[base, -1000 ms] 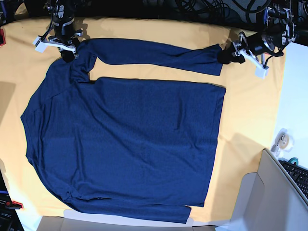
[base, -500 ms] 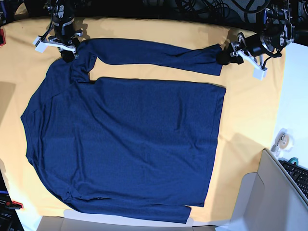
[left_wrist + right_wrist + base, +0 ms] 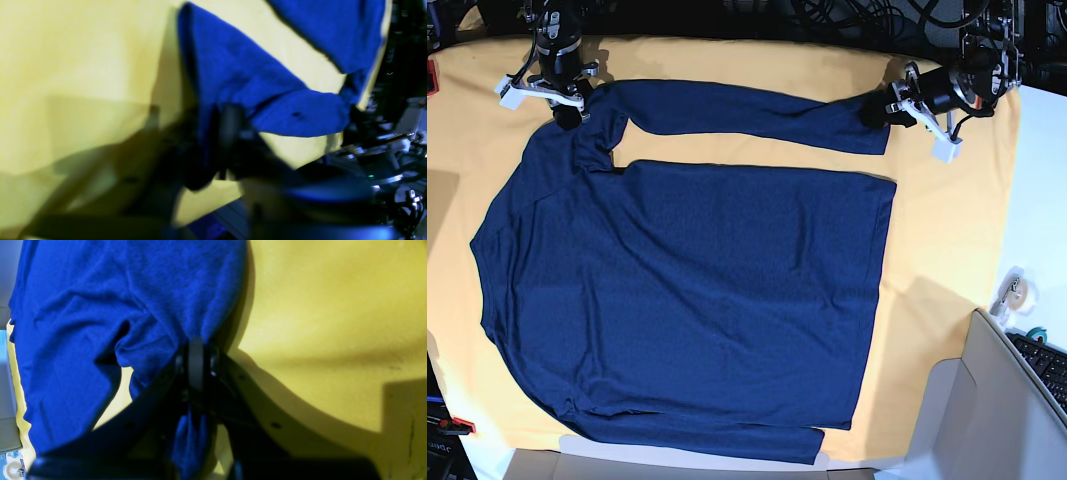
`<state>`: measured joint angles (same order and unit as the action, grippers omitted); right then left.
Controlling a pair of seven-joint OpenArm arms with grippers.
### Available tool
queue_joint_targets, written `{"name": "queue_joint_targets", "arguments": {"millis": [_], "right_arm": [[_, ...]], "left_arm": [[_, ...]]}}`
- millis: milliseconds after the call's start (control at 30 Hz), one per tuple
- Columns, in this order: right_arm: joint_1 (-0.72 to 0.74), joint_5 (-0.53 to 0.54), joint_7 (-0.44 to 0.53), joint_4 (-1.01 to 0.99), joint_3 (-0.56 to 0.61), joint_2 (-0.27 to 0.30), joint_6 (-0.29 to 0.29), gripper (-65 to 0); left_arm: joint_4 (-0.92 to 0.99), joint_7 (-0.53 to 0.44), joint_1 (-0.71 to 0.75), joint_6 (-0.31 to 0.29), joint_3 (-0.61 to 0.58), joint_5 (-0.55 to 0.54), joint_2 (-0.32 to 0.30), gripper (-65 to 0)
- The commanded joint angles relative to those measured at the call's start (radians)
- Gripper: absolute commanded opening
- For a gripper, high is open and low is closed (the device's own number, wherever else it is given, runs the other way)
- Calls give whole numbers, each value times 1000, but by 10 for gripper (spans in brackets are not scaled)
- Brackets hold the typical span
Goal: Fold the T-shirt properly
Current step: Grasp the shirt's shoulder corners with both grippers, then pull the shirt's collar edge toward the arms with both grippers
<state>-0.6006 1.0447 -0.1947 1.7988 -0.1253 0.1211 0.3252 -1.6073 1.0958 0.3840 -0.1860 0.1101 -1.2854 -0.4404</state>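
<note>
The navy-blue T-shirt [image 3: 697, 290] lies spread flat on the yellow table cloth [image 3: 947, 240], body in the middle, one long sleeve [image 3: 747, 110] stretched along the far edge. My left gripper [image 3: 874, 113], on the right of the base view, is closing around the sleeve's cuff, still partly open; the left wrist view shows the blue cuff [image 3: 267, 96] between the fingers, not yet pinched. My right gripper [image 3: 570, 112], at the far left, is shut on the shoulder fabric [image 3: 160, 306] where the sleeve joins the body. The lower sleeve lies folded along the near hem [image 3: 717, 435].
A grey box [image 3: 987, 410] stands at the near right corner, with a keyboard [image 3: 1047, 365] and a tape roll [image 3: 1017, 292] on the white surface to the right. Cables and dark gear line the far edge [image 3: 827, 15].
My left gripper has moved left along the far edge onto the cuff; the sleeve end has stayed about where it was. The right gripper and the shirt body have not moved.
</note>
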Motion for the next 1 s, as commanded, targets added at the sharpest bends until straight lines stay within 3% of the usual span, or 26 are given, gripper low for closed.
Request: {"name": "queue_joint_targets", "arguments": {"millis": [0,200,400,567,767,967], "right_arm": [[-11,-10,-55,-17,-1,4,90,-650],[-5,-157,-55,63,-1,22,90,-650],[17,-301,-55,161,-1,19,90,-650],[58,-315,-58,175,-1,25,90,-650],[173,-317,-179,175,-3,32,90,-650],[264,-320,-206,175,-4,30,90,-650]], "left_arm": [[-15,-1,-15,-8,3,-26,-13,-650],[-106,-3,-30,-11,10,-33,-15,-650],[-222,-3,-89,-111,13,-32,-15,-650],[-222,-6,-156,-114,12,-32,-10,-650],[-219,-9,-237,-114,13,-27,-16,-650],[-198,-10,-296,-114,13,-26,-16,-650]]}}
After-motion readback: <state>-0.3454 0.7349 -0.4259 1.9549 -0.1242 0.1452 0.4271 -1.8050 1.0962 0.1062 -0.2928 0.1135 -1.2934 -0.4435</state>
